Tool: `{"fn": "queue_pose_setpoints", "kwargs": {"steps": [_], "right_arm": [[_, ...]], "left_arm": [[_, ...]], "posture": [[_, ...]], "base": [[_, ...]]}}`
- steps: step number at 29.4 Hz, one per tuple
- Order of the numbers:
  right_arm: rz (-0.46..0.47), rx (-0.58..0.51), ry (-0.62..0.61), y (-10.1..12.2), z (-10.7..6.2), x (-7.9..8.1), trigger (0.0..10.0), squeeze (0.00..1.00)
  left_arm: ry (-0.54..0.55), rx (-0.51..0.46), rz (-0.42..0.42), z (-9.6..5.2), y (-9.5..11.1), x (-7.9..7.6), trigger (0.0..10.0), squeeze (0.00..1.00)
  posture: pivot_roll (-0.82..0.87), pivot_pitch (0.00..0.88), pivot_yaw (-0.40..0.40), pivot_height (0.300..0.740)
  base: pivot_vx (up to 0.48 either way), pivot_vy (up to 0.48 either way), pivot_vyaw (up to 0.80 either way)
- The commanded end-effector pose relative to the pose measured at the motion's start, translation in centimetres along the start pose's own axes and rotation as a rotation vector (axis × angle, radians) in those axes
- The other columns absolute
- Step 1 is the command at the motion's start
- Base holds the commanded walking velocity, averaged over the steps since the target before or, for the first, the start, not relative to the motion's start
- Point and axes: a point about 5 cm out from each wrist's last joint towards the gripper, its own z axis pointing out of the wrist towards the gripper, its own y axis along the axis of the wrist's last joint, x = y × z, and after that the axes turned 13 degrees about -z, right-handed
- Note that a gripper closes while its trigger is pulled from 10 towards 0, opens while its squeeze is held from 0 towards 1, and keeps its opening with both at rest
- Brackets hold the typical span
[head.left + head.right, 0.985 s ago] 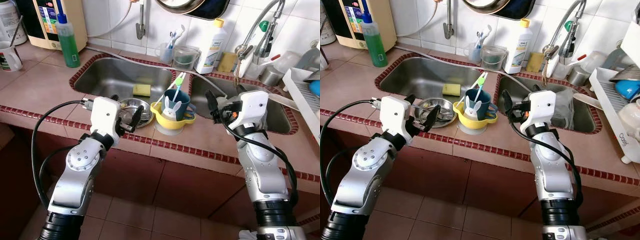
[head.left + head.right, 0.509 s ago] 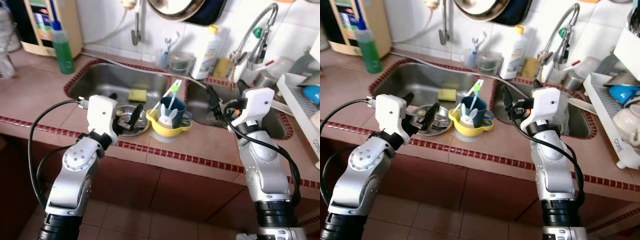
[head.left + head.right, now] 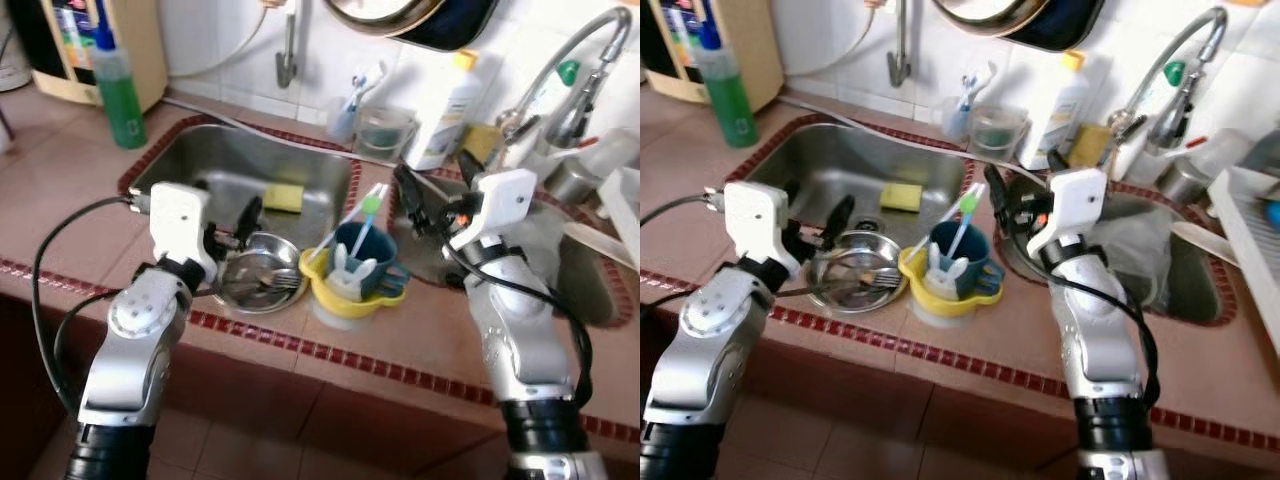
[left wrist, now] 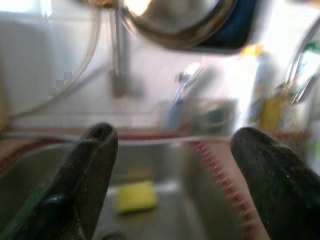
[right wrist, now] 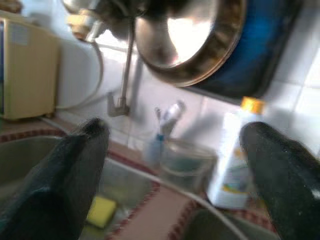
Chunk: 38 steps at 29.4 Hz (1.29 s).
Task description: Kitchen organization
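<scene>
— What lies nearest us on the desk [image 3: 90,200]?

— Our left hand [image 3: 235,225], fingers apart, hovers beside the steel bowl [image 3: 255,280] holding a fork [image 3: 275,283]. Just right of it, the blue bunny cup [image 3: 362,262] with toothbrushes sits in the yellow bowl [image 3: 350,298].

— And farther back?

— Our right hand [image 3: 432,192], fingers spread, hangs over the right sink [image 3: 590,295]. A yellow sponge [image 3: 283,197] lies in the left sink [image 3: 220,160].
</scene>
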Motion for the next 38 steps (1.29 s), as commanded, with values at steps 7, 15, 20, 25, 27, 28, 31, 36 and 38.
{"fn": "queue_pose_setpoints", "kwargs": {"steps": [7, 15, 20, 25, 27, 28, 31, 36, 38], "right_arm": [[0.074, 0.019, 0.04, -0.1, 0.2, -0.4, 10.0, 0.0], [0.171, 0.062, 0.051, -1.2, 0.0, -0.7, 10.0, 0.0], [0.178, 0.078, 0.025, -1.6, -0.1, -1.2, 10.0, 0.0], [0.246, 0.131, -0.008, -2.6, -0.4, -1.7, 10.0, 0.0], [0.275, 0.154, -0.006, -3.2, -0.5, -1.7, 10.0, 0.0], [0.288, 0.153, -0.002, -3.3, -0.5, -1.7, 10.0, 0.0], [0.348, 0.16, 0.019, -3.5, -0.5, -1.7, 10.0, 0.0], [0.441, 0.172, 0.113, -3.4, -0.4, -1.2, 10.0, 0.0], [0.451, 0.178, 0.125, -3.5, -0.4, -1.3, 10.0, 0.0]], "left_arm": [[-0.048, -0.024, 0.025, -0.2, 1.0, -0.3, 10.0, 0.0], [-0.14, -0.015, 0.074, -0.4, 1.2, -1.4, 10.0, 0.0], [-0.168, 0.001, 0.077, -0.5, 1.0, -1.7, 10.0, 0.0], [-0.235, 0.038, 0.118, -0.7, 0.6, -2.5, 10.0, 0.0], [-0.26, 0.052, 0.138, -0.7, 0.4, -2.8, 10.0, 0.0], [-0.266, 0.051, 0.148, -0.7, 0.4, -3.0, 10.0, 0.0], [-0.286, 0.056, 0.171, -0.7, 0.5, -3.3, 10.0, 0.0], [-0.312, 0.068, 0.177, -0.7, 0.6, -4.0, 10.0, 0.0], [-0.327, 0.071, 0.177, -0.7, 0.7, -4.3, 10.0, 0.0]], "posture": [[0.14, 0.0, -0.107, 0.74], [0.15, 0.0, -0.107, 0.74], [0.15, 0.0, -0.103, 0.74], [0.15, 0.0, -0.099, 0.74], [0.15, 0.0, -0.096, 0.74], [0.15, 0.0, -0.096, 0.74], [0.15, 0.0, -0.092, 0.74], [0.15, 0.0, -0.09, 0.74], [0.15, 0.0, -0.091, 0.74]], "base": [[0.0, 0.0, 0.0], [0.0, 0.0, 0.0], [0.0, 0.0, 0.0], [0.0, 0.0, 0.0], [0.0, 0.0, 0.0], [0.0, 0.0, 0.0], [0.0, 0.0, 0.0], [0.0, 0.0, 0.0], [0.0, 0.0, 0.0]]}}
